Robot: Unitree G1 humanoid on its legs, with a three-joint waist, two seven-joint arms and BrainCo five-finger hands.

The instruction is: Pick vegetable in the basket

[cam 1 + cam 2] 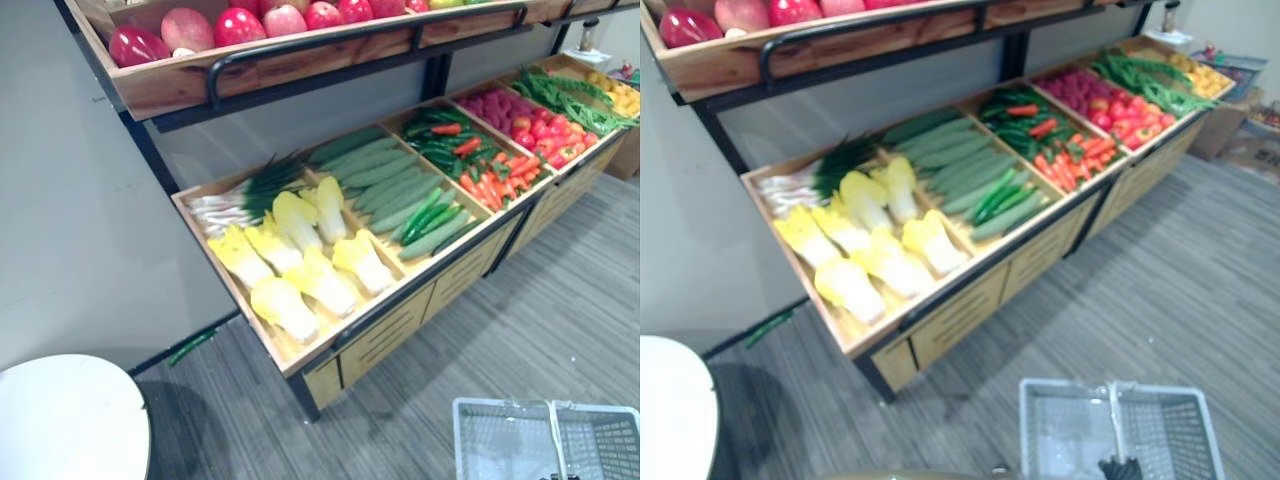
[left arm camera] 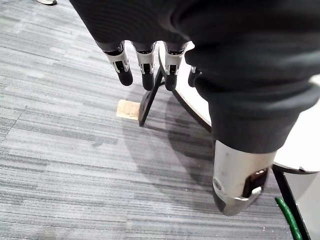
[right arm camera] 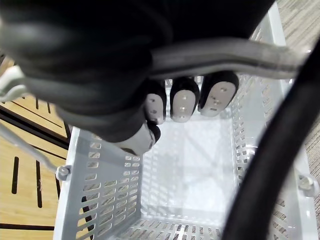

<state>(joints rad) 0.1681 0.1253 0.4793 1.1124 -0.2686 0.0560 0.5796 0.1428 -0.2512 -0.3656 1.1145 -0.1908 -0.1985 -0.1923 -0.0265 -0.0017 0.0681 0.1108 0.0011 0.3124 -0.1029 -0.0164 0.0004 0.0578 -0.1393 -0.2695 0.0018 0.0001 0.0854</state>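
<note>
A light grey plastic basket (image 1: 470,408) hangs low at the right, in front of the produce stand, and its inside (image 3: 190,165) holds nothing. My right hand (image 3: 182,102) is shut on the basket's handle (image 3: 235,52), fingers curled over the bar; its dark fingertips (image 1: 1120,468) show above the basket's middle. The slanted wooden stand holds yellow-white cabbages (image 1: 300,270), green onions (image 1: 240,195), cucumbers (image 1: 385,180), peppers (image 1: 445,140) and carrots (image 1: 495,180). My left hand (image 2: 145,65) hangs over the floor with straight fingers and holds nothing.
Red apples (image 1: 240,25) fill the upper shelf behind a black rail. Tomatoes (image 1: 545,135) and green beans (image 1: 570,100) lie further right. A white round table (image 1: 60,420) stands at the lower left. One long green vegetable (image 1: 190,347) lies on the grey carpet by the wall.
</note>
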